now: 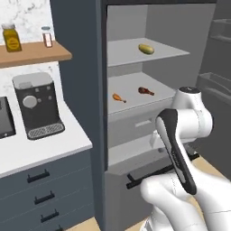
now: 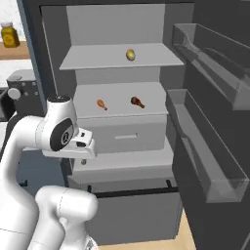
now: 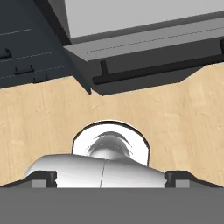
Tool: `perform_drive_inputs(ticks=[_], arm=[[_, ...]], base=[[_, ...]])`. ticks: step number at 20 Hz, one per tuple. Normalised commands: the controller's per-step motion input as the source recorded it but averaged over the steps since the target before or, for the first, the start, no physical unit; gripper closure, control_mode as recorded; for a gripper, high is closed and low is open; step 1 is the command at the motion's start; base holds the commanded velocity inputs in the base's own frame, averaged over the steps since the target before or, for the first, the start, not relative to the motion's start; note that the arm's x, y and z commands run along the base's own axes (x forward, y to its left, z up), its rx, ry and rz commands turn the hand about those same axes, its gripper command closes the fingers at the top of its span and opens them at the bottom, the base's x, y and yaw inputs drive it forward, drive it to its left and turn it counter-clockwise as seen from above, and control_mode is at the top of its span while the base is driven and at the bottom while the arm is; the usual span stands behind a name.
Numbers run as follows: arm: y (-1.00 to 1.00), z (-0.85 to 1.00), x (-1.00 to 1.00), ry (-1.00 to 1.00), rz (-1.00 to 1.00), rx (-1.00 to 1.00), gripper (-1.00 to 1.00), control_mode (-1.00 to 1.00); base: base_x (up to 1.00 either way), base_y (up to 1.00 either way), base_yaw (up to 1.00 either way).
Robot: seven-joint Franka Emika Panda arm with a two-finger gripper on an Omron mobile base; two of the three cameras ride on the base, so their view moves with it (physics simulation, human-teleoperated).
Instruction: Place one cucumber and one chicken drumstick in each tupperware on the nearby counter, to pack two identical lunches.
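Hovering with two-finger gripper (image 3: 112, 177) spread wide, clasping nothing; orange-brown chicken drumstick (image 1: 117, 97) and red-brown chicken drumstick (image 1: 145, 91) lying apart on grey fridge shelf (image 1: 158, 98).

Open fridge (image 1: 135, 85); wood floor (image 3: 43, 113)

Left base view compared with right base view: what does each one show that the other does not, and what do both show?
Left base view alone: the whole coffee machine on the white counter, dark drawers below it, and a small white shaker on the wooden shelf.

Right base view alone: a fuller view of the open fridge door with its clear bins.

Both: two chicken drumsticks on the middle fridge shelf, a yellowish item on the shelf above, and an amber jar.
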Motion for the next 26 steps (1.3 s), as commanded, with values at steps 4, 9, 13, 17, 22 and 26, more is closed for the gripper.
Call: perform_drive_inputs(ticks=[4,9,13,17,22,26], arm=[[0.00,0.00,0.00,0.00,0.00,0.00,-1.00,1.00],[0.00,0.00,0.00,0.00,0.00,0.00,-1.00,1.00],[0.00,0.00,0.00,0.00,0.00,0.00,-1.00,1.00],[0.00,0.00,0.00,0.00,0.00,0.00,-1.00,1.00],[0.00,0.00,0.00,0.00,0.00,0.00,-1.00,1.00],[0.00,0.00,0.00,0.00,0.00,0.00,-1.00,1.00]], base=[[0.48,-0.22,0.14],[0.51,-0.12,0.14],[0.43,-0.38,0.08],[0.39,-0.43,0.06],[0.60,-0.06,0.18],[0.40,0.00,0.20]])
